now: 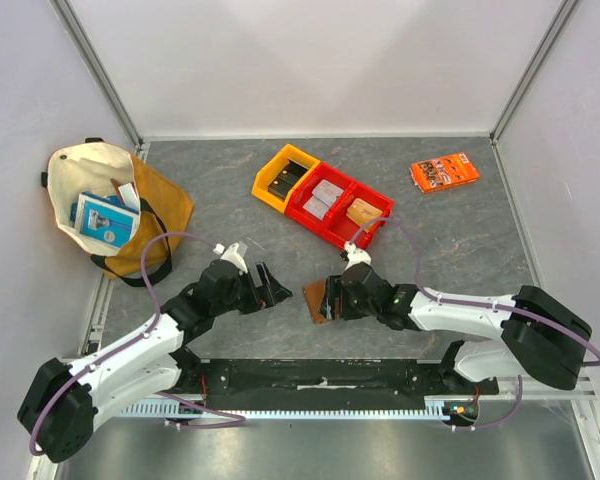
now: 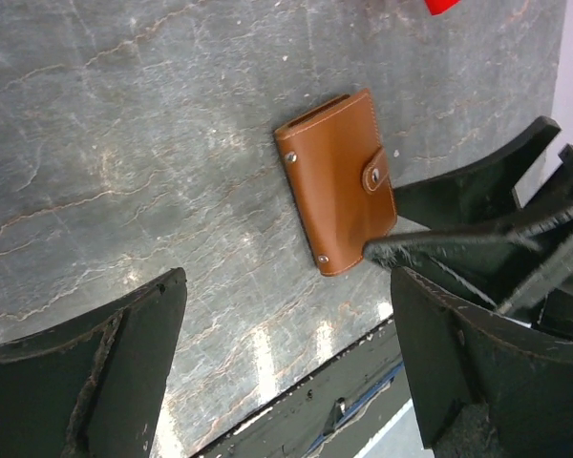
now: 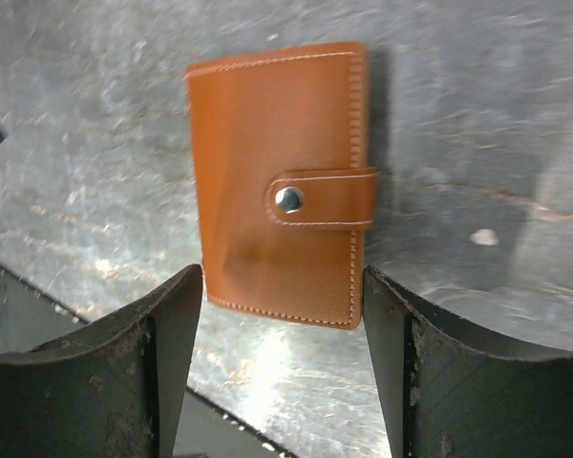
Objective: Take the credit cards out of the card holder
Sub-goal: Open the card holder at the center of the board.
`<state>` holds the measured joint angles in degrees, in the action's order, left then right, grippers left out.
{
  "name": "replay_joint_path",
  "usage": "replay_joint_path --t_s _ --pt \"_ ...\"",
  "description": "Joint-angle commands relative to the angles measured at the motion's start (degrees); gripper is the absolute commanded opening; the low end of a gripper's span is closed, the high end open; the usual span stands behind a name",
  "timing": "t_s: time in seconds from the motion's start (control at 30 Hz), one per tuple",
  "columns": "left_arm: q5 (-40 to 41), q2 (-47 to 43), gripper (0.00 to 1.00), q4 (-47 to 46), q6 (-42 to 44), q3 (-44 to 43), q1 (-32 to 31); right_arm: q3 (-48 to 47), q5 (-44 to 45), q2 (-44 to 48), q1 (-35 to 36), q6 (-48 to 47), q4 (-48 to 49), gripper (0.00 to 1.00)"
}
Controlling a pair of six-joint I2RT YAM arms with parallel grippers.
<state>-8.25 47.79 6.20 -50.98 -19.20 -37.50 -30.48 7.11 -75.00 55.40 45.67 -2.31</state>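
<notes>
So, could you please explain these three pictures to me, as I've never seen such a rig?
These are two robot arms bolted to a grey table, each ending in two-finger jaws. The wide picture looks down from above: the left arm on the left, the right arm on the right. The other two come from wrist cameras, so the dark shapes at the bottom are each arm's own jaws. On the table lie a closed brown leather card holder, a yellow bin, red bins, an orange packet and a tote bag. The left jaws are open and empty. The right jaws flank the card holder's long edges; whether they already press on it, I cannot tell.
</notes>
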Motion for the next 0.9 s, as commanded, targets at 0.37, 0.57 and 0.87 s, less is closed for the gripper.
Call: replay_joint_path --t_s 0.37,0.57,0.87 --pt "6.4 6.0 0.91 -5.8 -2.9 -0.2 -2.6 -10.7 -0.5 -3.2 2.3 -7.6 0.5 0.98" --pt "5.5 11.3 0.87 -6.0 -0.4 -3.2 -2.9 -10.5 4.9 0.1 2.3 -10.2 -4.5 0.98" --pt "6.0 19.6 0.77 -8.7 0.3 -6.2 -5.5 -20.9 9.1 -9.4 2.3 -11.5 -15.1 0.77"
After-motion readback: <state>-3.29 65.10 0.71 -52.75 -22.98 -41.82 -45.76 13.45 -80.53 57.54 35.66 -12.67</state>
